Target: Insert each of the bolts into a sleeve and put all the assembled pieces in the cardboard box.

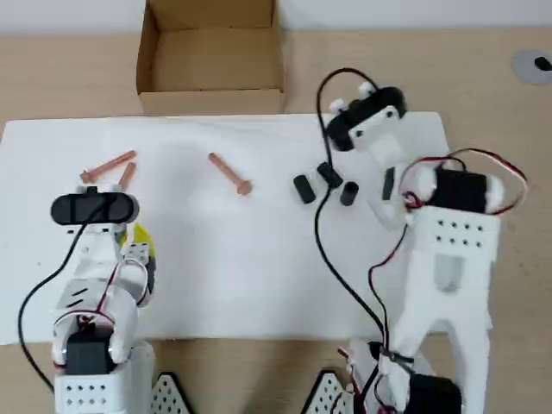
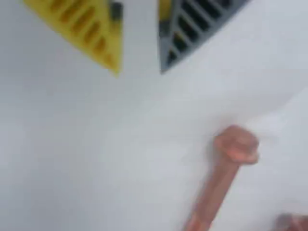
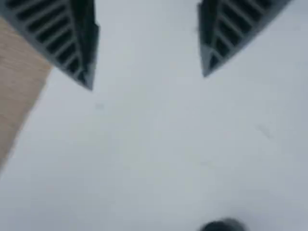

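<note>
first pick, nothing assembled: left gripper (image 2: 139, 70), fingers (image 2: 86, 33) apart, empty, near bolt (image 2: 226, 173) (short of cardboard box (image 1: 211, 102)); right gripper (image 3: 147, 79) wide, empty. next: centre on bolt, close.

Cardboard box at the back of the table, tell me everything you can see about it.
The open brown cardboard box stands upright on the wooden table, just beyond the far edge of the white sheet. It is roughly square, plain and unprinted, with thin walls and no lid over the top. In the high view its visible floor is bare, though the strip behind the near wall is hidden. Its near wall lies along the sheet's edge; nothing else touches it.
</note>
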Controlling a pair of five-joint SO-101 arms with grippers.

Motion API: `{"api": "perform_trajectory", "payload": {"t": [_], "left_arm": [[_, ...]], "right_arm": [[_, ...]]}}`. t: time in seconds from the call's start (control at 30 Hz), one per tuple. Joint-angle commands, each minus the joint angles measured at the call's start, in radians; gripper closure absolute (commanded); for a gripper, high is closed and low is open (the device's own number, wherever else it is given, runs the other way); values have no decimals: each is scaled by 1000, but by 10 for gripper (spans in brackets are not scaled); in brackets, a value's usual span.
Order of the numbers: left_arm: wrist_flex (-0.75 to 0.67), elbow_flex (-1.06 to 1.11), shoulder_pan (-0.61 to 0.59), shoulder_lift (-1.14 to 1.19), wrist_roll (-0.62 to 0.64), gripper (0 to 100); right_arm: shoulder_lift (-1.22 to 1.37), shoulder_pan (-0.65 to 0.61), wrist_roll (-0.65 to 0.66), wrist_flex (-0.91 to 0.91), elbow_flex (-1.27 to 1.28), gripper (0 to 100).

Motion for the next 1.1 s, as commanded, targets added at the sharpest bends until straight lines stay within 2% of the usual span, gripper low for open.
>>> {"api": "perform_trajectory", "payload": {"t": [0.0, 0.3, 0.4, 0.5, 0.63, 0.83, 1.07], "left_arm": [[14, -115, -20, 153, 32, 925], [5, -626, 9, 947, 121, 927], [-6, -738, 11, 1138, 209, 962], [-44, -789, 12, 1274, 276, 984], [-101, -795, 17, 1376, 295, 984], [-106, -796, 14, 1388, 302, 984], [-104, -796, 15, 1388, 299, 984]], "right_arm": [[19, -15, -9, 6, -19, 811], [124, -30, -52, 18, 13, 811], [154, -73, -58, -3, 19, 811], [189, -114, -132, -52, 19, 811], [255, -145, -192, -157, 19, 811], [341, -154, -295, -278, 19, 811], [433, -156, -302, -364, 15, 811]]}}
